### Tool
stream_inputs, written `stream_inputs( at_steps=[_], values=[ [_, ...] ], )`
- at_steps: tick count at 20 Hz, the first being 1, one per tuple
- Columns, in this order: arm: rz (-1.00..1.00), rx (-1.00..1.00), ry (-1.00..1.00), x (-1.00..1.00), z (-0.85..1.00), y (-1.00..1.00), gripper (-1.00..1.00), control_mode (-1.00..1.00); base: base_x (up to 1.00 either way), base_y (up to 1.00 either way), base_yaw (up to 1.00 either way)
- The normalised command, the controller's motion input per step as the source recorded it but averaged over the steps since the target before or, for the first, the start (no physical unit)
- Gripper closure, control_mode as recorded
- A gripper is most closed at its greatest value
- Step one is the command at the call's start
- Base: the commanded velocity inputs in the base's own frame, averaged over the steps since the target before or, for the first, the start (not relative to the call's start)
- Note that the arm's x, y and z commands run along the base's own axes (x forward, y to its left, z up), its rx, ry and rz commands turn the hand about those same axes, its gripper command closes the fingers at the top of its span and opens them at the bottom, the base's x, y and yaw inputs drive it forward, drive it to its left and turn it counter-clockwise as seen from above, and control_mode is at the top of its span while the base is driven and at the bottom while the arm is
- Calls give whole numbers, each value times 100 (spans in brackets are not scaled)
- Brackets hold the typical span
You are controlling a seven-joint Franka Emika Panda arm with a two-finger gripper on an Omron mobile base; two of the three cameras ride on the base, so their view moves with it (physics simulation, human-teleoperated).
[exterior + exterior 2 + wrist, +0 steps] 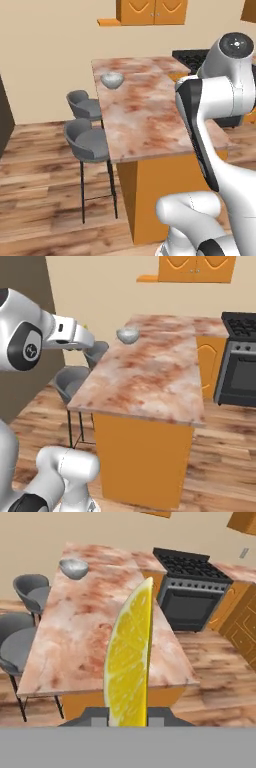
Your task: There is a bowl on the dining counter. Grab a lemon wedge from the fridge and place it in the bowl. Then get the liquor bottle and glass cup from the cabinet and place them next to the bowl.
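Our fingers (128, 718) pinch the lemon wedge (129, 662); the bowl (73, 568) sits ahead-left, seemingly near the counter (100, 627)'s far corner

My two base cameras look forward and down from behind me, left and right, sharing the dining counter (150, 115) and bowl (112, 80). My hand camera faces the same counter from close behind the lemon wedge (129, 662).

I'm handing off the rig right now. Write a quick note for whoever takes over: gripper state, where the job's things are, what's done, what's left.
Gripper: shut on the lemon wedge, which stands upright between the fingers.
Bowl: empty, at the far left part of the dining counter, above the stools.
Done: wedge fetched and carried to the counter's near end.
Left: reach across, drop the wedge in the bowl; then bring the liquor bottle and glass cup from the cabinet and set them next to the bowl.
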Motion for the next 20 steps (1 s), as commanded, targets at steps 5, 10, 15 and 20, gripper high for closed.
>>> stream_inputs(
  at_steps=[5, 10, 15, 20],
  values=[
    [0, 0, 0, 0, 0, 0, 100, 100, 54, 78, -44],
    [0, 0, 0, 0, 0, 0, 100, 100, 9, 98, -36],
    [0, 0, 0, 0, 0, 0, 100, 100, 0, 100, -32],
    [0, 0, 0, 0, 0, 0, 100, 100, 5, 100, -33]
  ],
)
